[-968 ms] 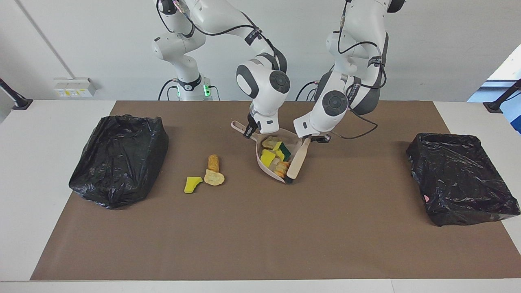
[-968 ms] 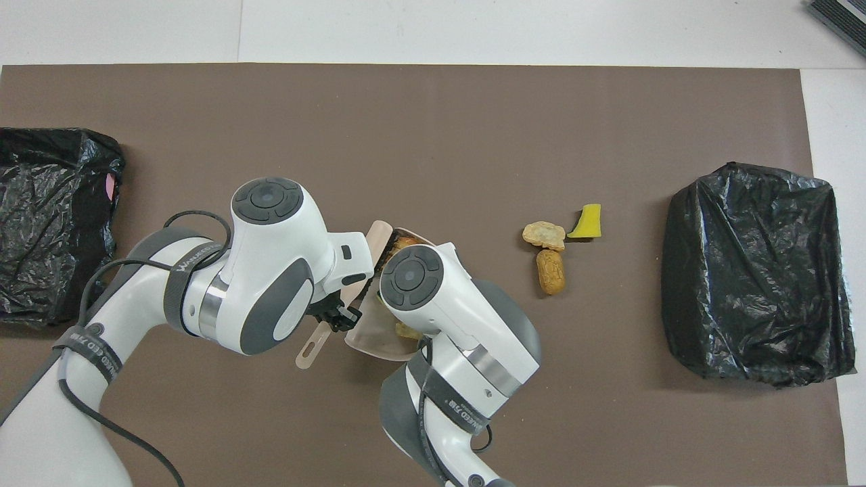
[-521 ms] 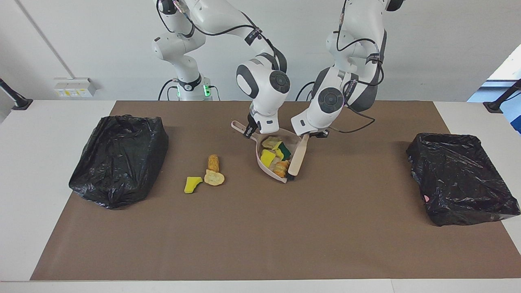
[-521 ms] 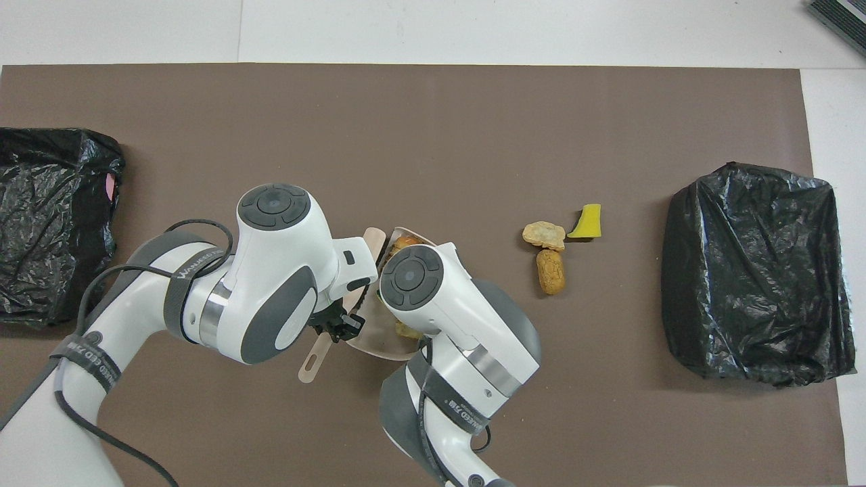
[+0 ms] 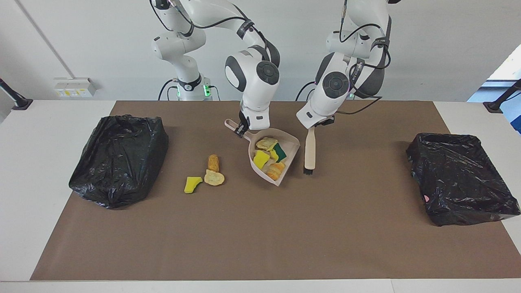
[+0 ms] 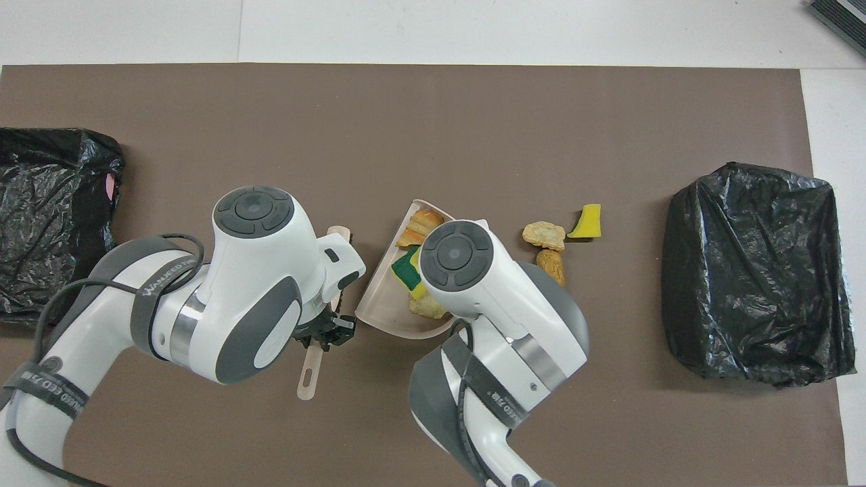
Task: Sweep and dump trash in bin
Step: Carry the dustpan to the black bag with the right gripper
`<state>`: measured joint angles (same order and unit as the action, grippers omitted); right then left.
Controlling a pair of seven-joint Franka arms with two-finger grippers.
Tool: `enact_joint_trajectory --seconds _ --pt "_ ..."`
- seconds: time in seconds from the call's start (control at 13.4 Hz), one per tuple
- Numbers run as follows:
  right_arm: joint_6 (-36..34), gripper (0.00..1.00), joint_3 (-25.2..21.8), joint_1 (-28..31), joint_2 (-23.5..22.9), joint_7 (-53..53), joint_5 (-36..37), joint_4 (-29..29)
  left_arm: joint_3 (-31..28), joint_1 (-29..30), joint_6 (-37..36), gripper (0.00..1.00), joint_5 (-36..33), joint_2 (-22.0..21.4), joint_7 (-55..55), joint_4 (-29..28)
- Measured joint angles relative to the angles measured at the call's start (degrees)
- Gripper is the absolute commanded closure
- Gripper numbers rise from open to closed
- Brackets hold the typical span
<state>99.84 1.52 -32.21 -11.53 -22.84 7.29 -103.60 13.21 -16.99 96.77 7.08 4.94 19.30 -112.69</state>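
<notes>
My right gripper (image 5: 241, 129) is shut on the handle of the beige dustpan (image 5: 285, 143). The pan holds several pieces of trash (image 5: 269, 158): yellow sponge bits, a green-backed one (image 6: 404, 270) and beige and orange chunks. My left gripper (image 5: 315, 124) is shut on the handle of the beige brush (image 5: 309, 150). The brush is held roughly level beside the pan toward the left arm's end. Three loose scraps lie on the mat toward the right arm's end: an orange-brown lump (image 5: 213, 162), a pale beige chunk (image 5: 214, 178) and a yellow bit (image 5: 192, 184).
A bin wrapped in black bag (image 5: 120, 158) sits at the right arm's end of the brown mat. Another black-bagged bin (image 5: 460, 177) sits at the left arm's end. Both arms crowd the middle of the mat near the robots.
The left gripper has drawn the brush out of the dustpan's mouth, raised it and swung it toward the left arm's end. The right gripper has shifted the pan slightly toward the right arm's end.
</notes>
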Motion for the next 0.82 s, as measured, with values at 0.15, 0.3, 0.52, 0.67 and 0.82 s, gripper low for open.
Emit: enact_joint_trajectory --seconds 0.15,0.3,0.52,0.67,0.82 --pt "-1.5 1.00 0.0 3.3 2.4 -3.3 0.1 0.0 0.2 -0.9 0.4 1.00 0.0 -0.6 4.5 -1.4" --pt "-3.0 1.00 -0.1 7.1 4.9 -7.6 0.1 0.1 0.4 -2.4 3.4 1.00 0.0 -1.9 7.0 -4.4" --pt "-3.5 1.00 -0.4 12.1 7.9 -13.7 0.2 0.1 1.4 -4.8 13.4 1.00 0.1 -6.4 9.5 -13.7" --pt "-3.5 1.00 -0.5 16.5 9.7 -19.0 0.2 0.2 3.2 -5.9 16.3 1.00 2.6 -9.8 10.1 -19.0" --pt "-3.9 1.00 -0.6 21.8 11.2 -24.6 0.2 0.6 6.1 -6.1 17.7 1.00 6.3 -13.2 11.4 -22.7"
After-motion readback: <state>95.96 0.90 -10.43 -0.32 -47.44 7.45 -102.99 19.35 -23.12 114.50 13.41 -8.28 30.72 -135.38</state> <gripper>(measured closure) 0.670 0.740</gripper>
